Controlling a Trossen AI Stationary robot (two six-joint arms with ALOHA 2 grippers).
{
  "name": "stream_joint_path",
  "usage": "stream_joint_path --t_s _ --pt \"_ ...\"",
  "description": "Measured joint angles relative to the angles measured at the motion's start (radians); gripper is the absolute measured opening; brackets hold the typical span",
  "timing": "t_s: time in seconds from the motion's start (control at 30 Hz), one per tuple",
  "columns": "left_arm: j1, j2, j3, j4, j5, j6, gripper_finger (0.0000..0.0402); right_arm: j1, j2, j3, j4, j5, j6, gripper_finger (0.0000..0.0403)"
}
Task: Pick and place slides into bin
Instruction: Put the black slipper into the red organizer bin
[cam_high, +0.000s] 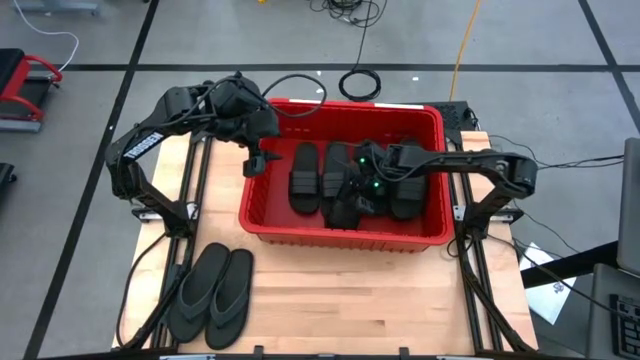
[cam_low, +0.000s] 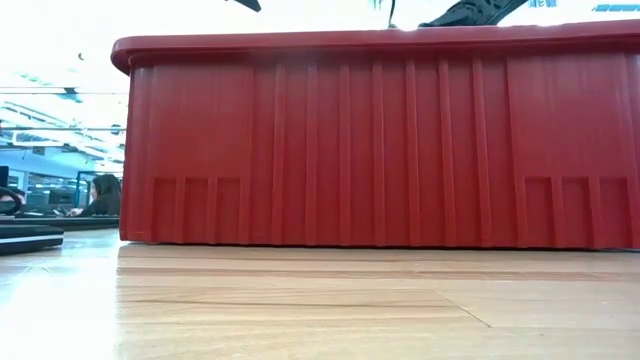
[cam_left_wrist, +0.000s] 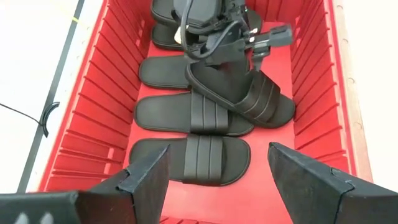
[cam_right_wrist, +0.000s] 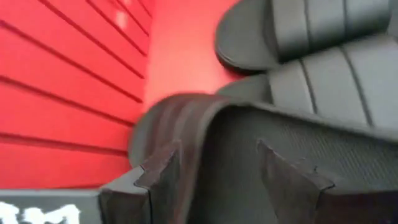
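Note:
The red bin (cam_high: 340, 238) stands mid-table, and several black slides lie side by side on its floor (cam_left_wrist: 186, 158) (cam_left_wrist: 186, 115). Another slide (cam_left_wrist: 242, 93) lies tilted across them with my right gripper (cam_high: 352, 190) open over it, reaching into the bin from the table's right. My left gripper (cam_left_wrist: 217, 162) hangs open and empty above the bin's far left corner (cam_high: 255, 162). Two flip-flops (cam_high: 215, 290) lie flat on the table near its front left corner. My right gripper has its two fingers apart just above the tilted slide near one end (cam_left_wrist: 208, 78), slanting down from the table's right side. The ribbed strap (cam_right_wrist: 186, 118) lies below one finger and the textured footbed (cam_right_wrist: 249, 149) shows in the gap. The slide's other end (cam_left_wrist: 273, 112) rests on the slides below.
The bin's tall ribbed walls (cam_left_wrist: 93, 112) close in on my right gripper, and in the low view its near wall (cam_low: 380, 140) hides everything inside. Bare wooden tabletop (cam_high: 380, 300) stretches in front of the bin. Cables (cam_high: 360, 82) lie on the floor beyond the table.

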Motion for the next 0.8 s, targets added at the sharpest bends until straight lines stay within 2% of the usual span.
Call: stream_joint_path --t_s 0.37,0.53,0.63,0.77,0.8 --pt "-0.02 0.0 0.0 0.0 0.007 0.016 0.0266 0.032 0.055 -0.001 -0.033 -0.061 0.022 0.0201" --pt "-0.025 0.0 -0.001 0.0 0.006 0.012 0.0266 0.042 0.085 -0.001 0.001 -0.147 0.04 0.0197" --pt "-0.028 0.0 -0.001 0.0 0.007 0.012 0.0266 0.039 0.087 -0.001 0.005 -0.181 0.005 0.0156" --pt "-0.037 0.0 -0.001 0.0 0.007 0.012 0.0266 0.029 0.079 -0.001 0.001 -0.205 0.0 0.0035" --pt "-0.039 0.0 -0.001 0.0 0.007 0.012 0.0266 0.029 0.075 -0.001 0.003 -0.209 0.001 0.0019"
